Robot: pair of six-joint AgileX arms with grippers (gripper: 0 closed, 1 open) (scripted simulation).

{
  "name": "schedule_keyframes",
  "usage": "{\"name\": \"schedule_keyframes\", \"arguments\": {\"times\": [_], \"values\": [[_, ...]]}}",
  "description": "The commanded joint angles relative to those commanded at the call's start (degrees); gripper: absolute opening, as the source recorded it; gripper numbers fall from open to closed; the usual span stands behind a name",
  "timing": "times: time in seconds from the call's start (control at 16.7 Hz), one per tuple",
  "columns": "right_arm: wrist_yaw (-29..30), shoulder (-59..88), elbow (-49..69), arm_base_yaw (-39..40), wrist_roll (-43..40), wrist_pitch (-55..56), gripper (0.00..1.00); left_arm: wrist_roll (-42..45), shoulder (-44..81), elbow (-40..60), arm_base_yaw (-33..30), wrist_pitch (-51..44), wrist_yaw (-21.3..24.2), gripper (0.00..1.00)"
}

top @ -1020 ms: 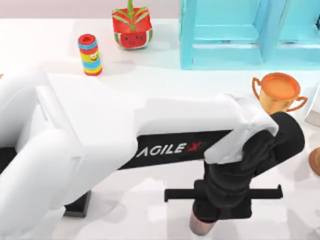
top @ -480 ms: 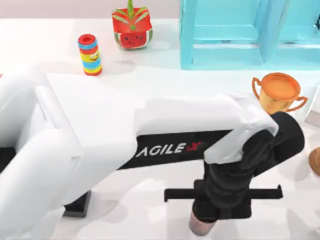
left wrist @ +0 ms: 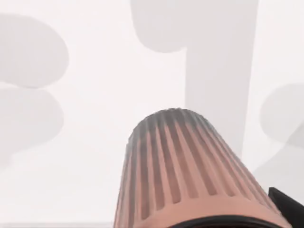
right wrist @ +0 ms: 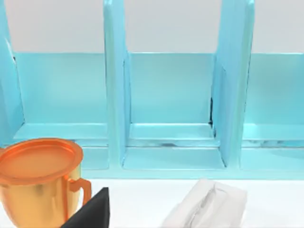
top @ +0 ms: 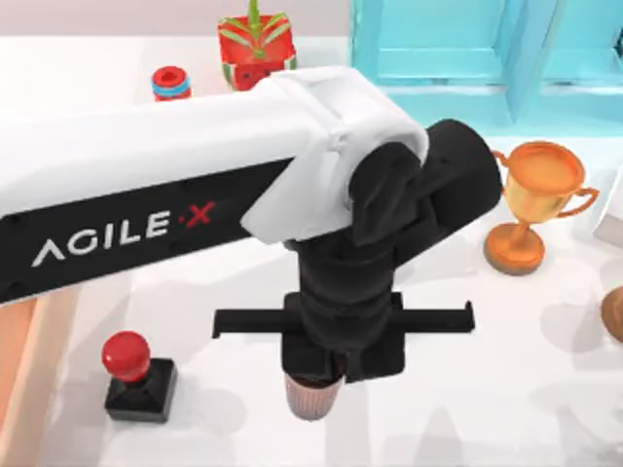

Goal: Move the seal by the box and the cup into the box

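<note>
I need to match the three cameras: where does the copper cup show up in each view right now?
Top view: cup at bottom centre, under the left tool, right of the seal.
Left wrist view: cup fills lower centre, held close over the white table.
Right wrist view: absent; it faces the shelf.
Shared landmark: trophy.

Left hand (top: 313, 389) and cup (top: 311, 397), now further left

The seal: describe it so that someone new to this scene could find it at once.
In the top view, start at the long white left arm crossing the table and look under it, near the table's left front. The seal stands there: a round red knob on a black square base, unlike the striped ring-stack toy at the back.
</note>
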State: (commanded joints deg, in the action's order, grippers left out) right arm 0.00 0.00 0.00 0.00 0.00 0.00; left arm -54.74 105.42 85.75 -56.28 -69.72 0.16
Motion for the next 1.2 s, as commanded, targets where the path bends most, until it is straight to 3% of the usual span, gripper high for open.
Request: {"name": "schedule_keyframes", "arguments": {"times": [0.48,0.66,0.9,1.2], "values": [[0.0,0.0,0.0,0.0,0.0,0.0,1.00,2.0,-4.8,-1.6,1.9,-3.7,-0.1,0.00],[0.0,0.0,0.0,0.0,0.0,0.0,1.00,5.6,-5.7,-2.3,5.4,-3.7,0.2,0.00],[0.0,0.0,0.0,0.0,0.0,0.0,1.00,18.2,-8.6,-5.3,18.2,-4.1,0.9,0.00],[0.0,0.0,0.0,0.0,0.0,0.0,1.00,43.4,-14.3,-11.8,43.6,-4.4,1.6,0.00]]}}
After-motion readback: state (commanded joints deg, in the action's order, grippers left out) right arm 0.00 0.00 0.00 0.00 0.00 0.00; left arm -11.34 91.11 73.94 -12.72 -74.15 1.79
